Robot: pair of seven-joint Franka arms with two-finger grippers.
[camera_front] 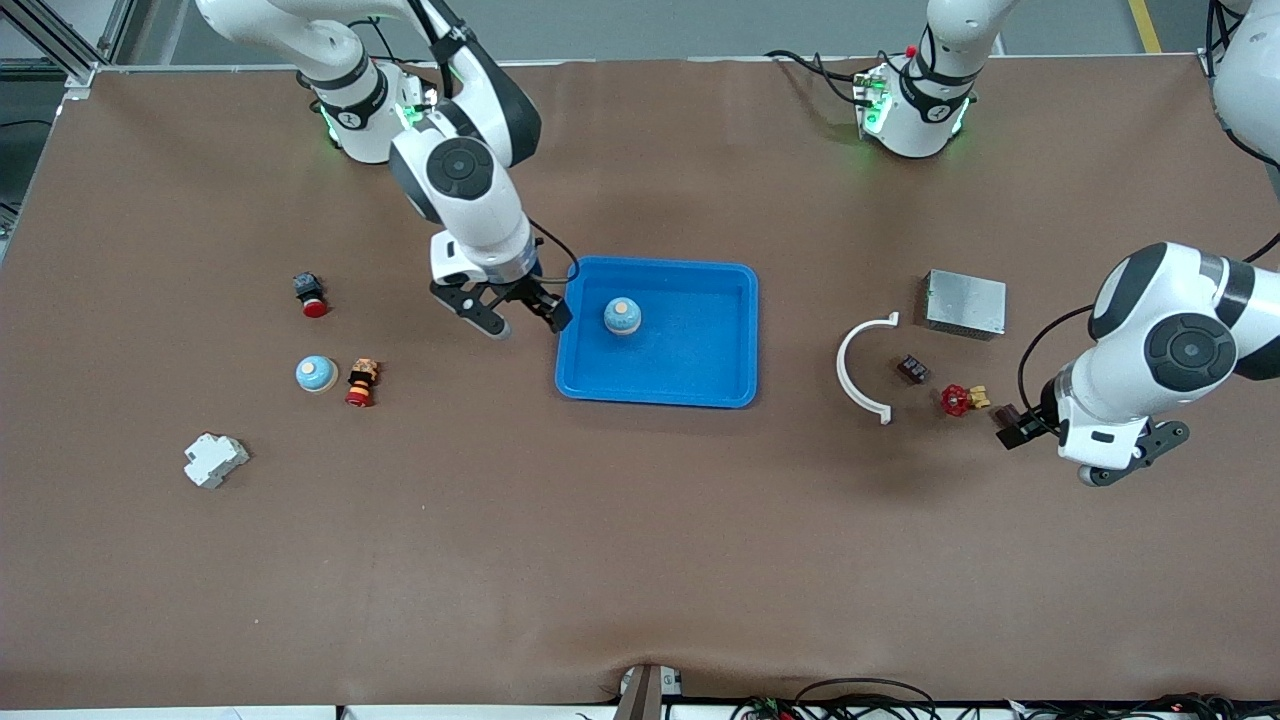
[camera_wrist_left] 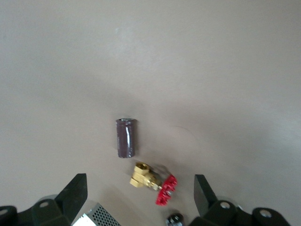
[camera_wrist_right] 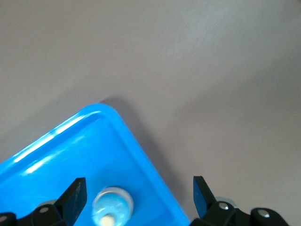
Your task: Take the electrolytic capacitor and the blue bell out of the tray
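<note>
A dark brown capacitor (camera_front: 1005,412) lies on the table beside a red-handled brass valve (camera_front: 962,399). In the left wrist view the capacitor (camera_wrist_left: 126,137) lies just past the valve (camera_wrist_left: 153,183). My left gripper (camera_front: 1049,456) is open and empty above them (camera_wrist_left: 141,197). A light blue bell (camera_front: 622,316) stands in the blue tray (camera_front: 700,385). My right gripper (camera_front: 527,320) is open and empty over the tray's edge toward the right arm's end. Its wrist view (camera_wrist_right: 138,197) shows the bell (camera_wrist_right: 112,207) and the tray (camera_wrist_right: 70,155) below the fingers.
A second blue bell (camera_front: 315,374), two red push buttons (camera_front: 311,293) (camera_front: 361,382) and a white breaker (camera_front: 214,459) lie toward the right arm's end. A white arc (camera_front: 862,366), a small dark part (camera_front: 912,369) and a perforated metal box (camera_front: 965,303) lie near the valve.
</note>
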